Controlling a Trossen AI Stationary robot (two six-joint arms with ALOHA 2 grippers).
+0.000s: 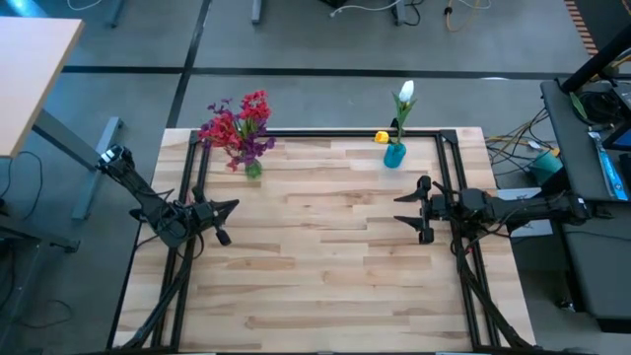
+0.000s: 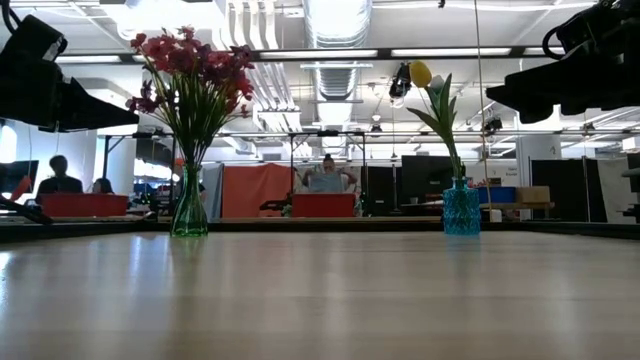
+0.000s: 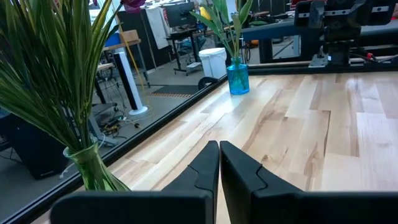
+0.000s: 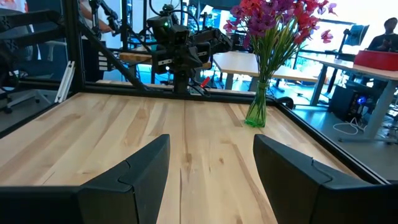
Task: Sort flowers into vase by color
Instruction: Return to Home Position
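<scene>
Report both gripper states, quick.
Left gripper: closed, holding nothing.
Right gripper: open, holding nothing.

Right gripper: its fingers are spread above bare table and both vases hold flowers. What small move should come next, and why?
Probably close the empty right gripper: red and purple flowers stand in the green vase, tulips in the blue vase, no stem lies loose, and the left gripper is shut.
</scene>
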